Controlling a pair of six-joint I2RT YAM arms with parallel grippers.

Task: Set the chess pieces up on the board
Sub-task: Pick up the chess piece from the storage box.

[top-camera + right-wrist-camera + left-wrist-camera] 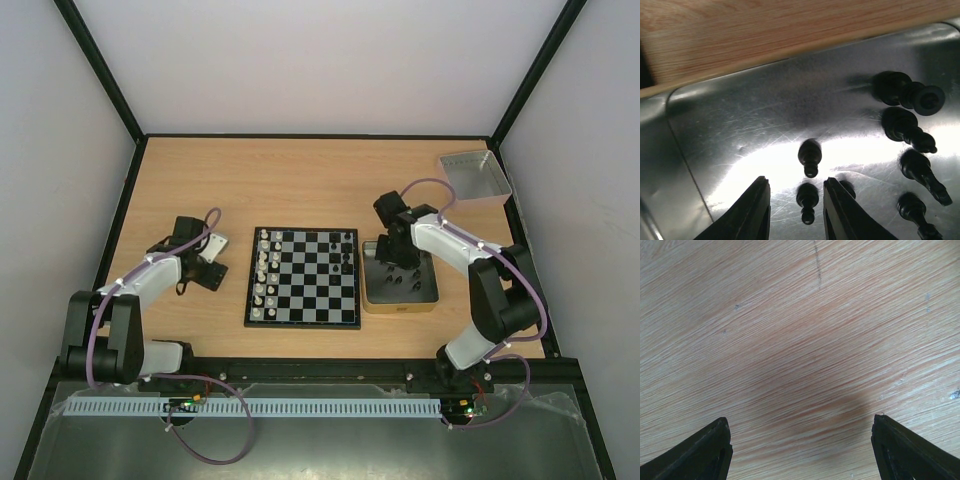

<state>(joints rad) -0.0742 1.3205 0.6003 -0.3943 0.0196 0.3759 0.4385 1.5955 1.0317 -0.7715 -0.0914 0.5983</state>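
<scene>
Black chess pieces (907,127), seven (one half-hidden); right gripper (796,182) parted round one, left gripper (801,418) spread

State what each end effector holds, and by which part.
Nothing. The right end effector straddles a standing black pawn without touching it; the left end effector is open, empty.

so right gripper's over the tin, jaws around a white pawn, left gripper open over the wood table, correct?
Not white: the right wrist view shows the pawn that the right gripper straddles is black. The rest holds: it is over the tin, and the left gripper is open over the table.
</scene>
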